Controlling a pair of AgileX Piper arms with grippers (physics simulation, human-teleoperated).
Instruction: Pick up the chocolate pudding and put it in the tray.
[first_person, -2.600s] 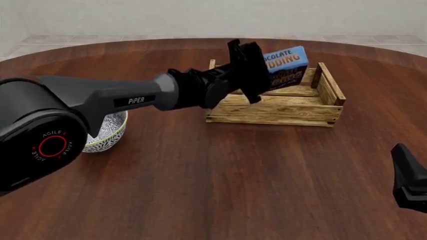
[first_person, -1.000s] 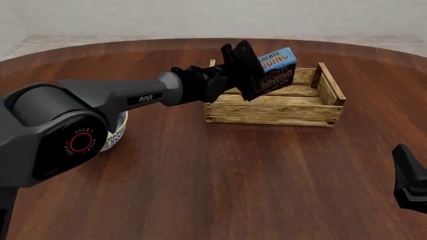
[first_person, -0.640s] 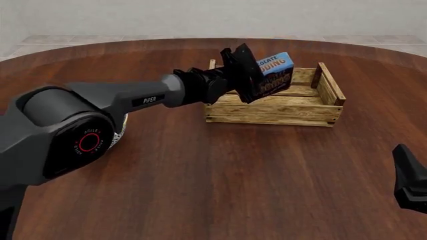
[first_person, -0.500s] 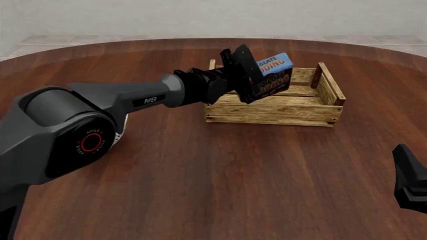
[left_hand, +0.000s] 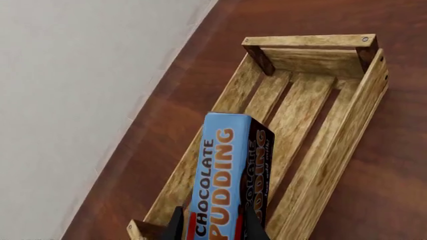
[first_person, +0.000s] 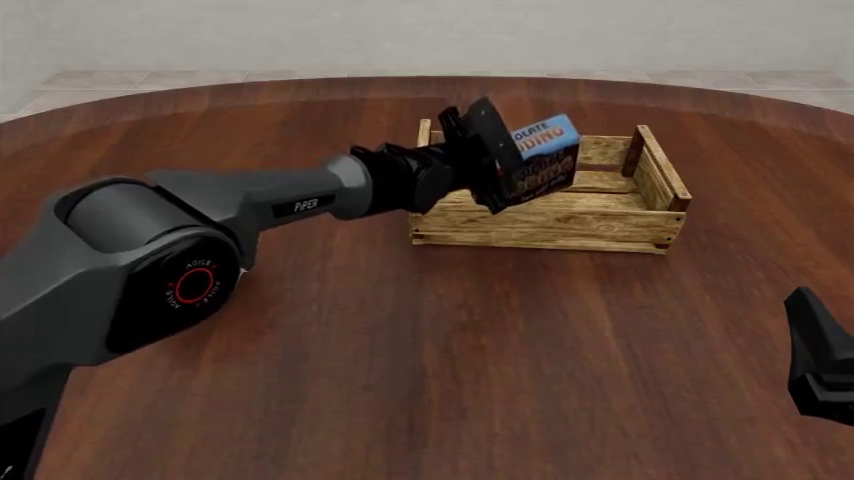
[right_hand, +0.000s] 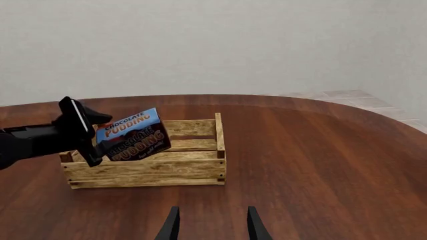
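left claw (first_person: 497, 170): you've got it clamped on the chocolate pudding (first_person: 539, 165), a glossy brown box with a blue band
pudding spot: tilted, over the tray (first_person: 607, 218), rough light-wood slats
right claw (right_hand: 210, 225): fingers apart, holding nothing, over dark wood-grain desk (first_person: 441, 350)

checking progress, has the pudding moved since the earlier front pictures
Yes. Held by the left gripper, the pudding has come down and a little left against the tray, from above its far wall toward the slats.

Tray (first_person: 607, 235) walls ring the slatted floor; left arm (first_person: 287, 200) blocks its 9 o'clock side.
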